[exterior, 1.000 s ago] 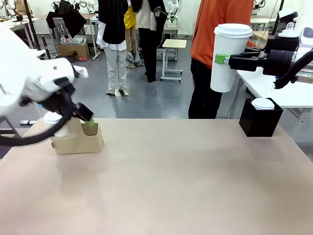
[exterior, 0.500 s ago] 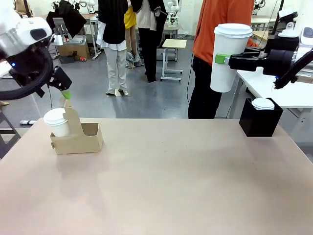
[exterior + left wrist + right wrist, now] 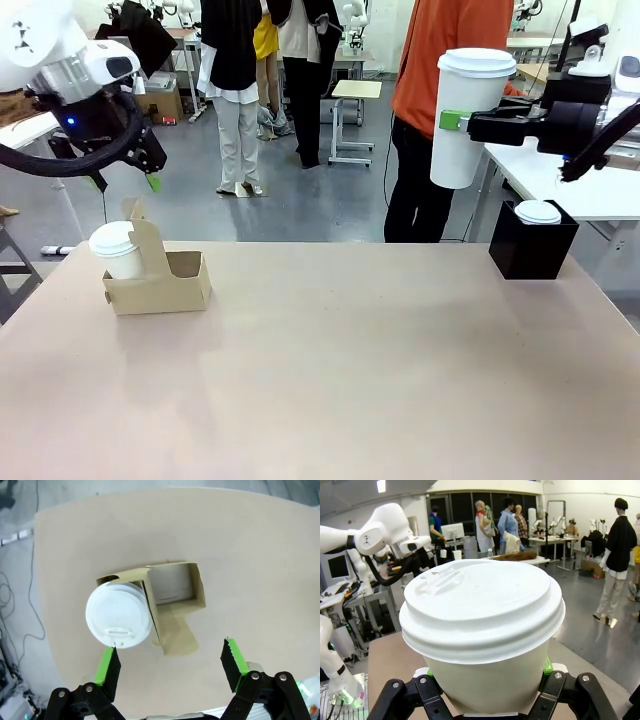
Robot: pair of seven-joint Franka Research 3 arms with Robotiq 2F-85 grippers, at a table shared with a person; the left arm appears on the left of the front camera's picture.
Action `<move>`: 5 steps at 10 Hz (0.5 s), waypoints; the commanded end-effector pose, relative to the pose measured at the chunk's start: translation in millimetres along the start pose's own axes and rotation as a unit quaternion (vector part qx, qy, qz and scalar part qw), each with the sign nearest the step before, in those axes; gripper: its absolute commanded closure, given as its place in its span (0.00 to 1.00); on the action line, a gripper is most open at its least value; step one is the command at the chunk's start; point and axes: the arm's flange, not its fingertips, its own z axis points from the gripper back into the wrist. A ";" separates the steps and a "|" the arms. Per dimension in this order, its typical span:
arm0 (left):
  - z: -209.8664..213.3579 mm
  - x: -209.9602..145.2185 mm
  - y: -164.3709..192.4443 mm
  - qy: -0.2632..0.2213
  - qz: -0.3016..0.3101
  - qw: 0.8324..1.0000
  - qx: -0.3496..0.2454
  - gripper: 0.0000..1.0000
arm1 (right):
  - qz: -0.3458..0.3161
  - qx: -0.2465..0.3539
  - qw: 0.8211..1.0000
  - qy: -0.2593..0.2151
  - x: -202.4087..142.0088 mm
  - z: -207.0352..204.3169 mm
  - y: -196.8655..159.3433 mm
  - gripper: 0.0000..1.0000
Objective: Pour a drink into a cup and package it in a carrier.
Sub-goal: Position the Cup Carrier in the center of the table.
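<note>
right pincer (image 3: 462, 121) clamped on the tall white paper cup (image 3: 466, 95): plain, tapering downward, white plastic lid on, held upright in the air well above the far right of the counter (image 3: 350, 370), near a black box (image 3: 530, 255). left pincer (image 3: 170, 647) spread wide, gripping nothing, hovering over the brown cardboard carrier (image 3: 185, 285) at far left. another lidded white cup (image 3: 115, 248) sits in its left pocket, right pocket empty.
</note>
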 end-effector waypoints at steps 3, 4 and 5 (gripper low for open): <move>-11.8 6.8 0.7 0.009 0.017 1.000 0.011 0.00 | 0.003 0.000 1.000 -0.007 4.8 -1.7 1.6 0.20; -11.8 6.8 0.7 0.009 0.017 1.000 0.011 0.00 | 0.003 0.000 1.000 -0.007 4.8 -1.7 1.6 0.20; -11.8 6.8 0.7 0.009 0.017 1.000 0.011 0.00 | 0.003 0.000 1.000 -0.007 4.8 -1.7 1.6 0.20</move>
